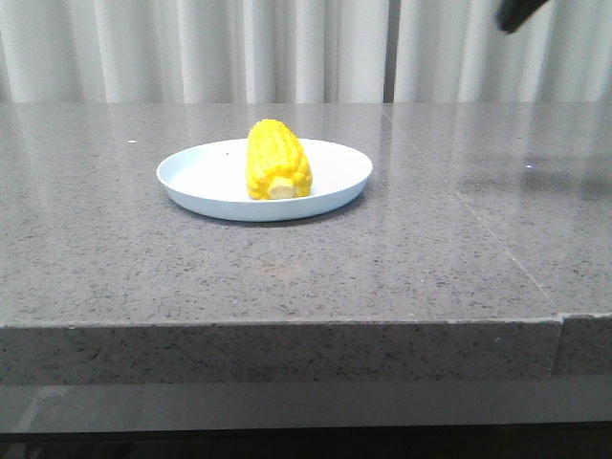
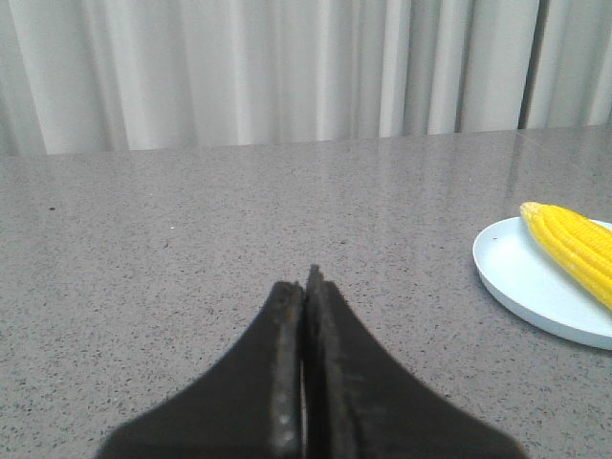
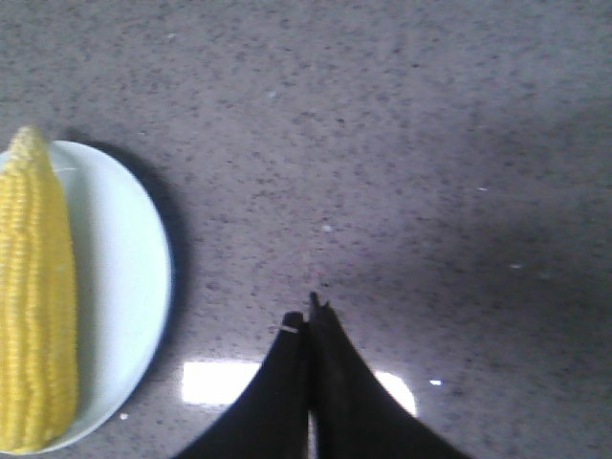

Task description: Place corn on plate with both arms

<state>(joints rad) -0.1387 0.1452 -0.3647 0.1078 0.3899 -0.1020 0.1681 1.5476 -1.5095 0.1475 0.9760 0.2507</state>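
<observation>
On the grey stone table, in the front view, the corn is being shown lying on the pale blue plate, its cream stub end pointing toward the camera. Only 1 dark piece of an arm is being glimpsed, at the upper right corner against the white curtain, well apart from the plate. The placing step is being judged as done; nothing more than keeping both arms clear appears to be called for next.

From the left wrist view, the left gripper is being seen high over bare table, its 2 black fingers pressed together and holding nothing. The plate's rim and the corn's tip are being caught off to 1 side, well apart from the fingers.

From the right wrist view, looking down, the right gripper is likewise being shown with fingers together and empty, high above the table and well away from the plate. The corn's full length is being revealed here, which the front view foreshortens; jaw states are being shown only by the wrist views.
</observation>
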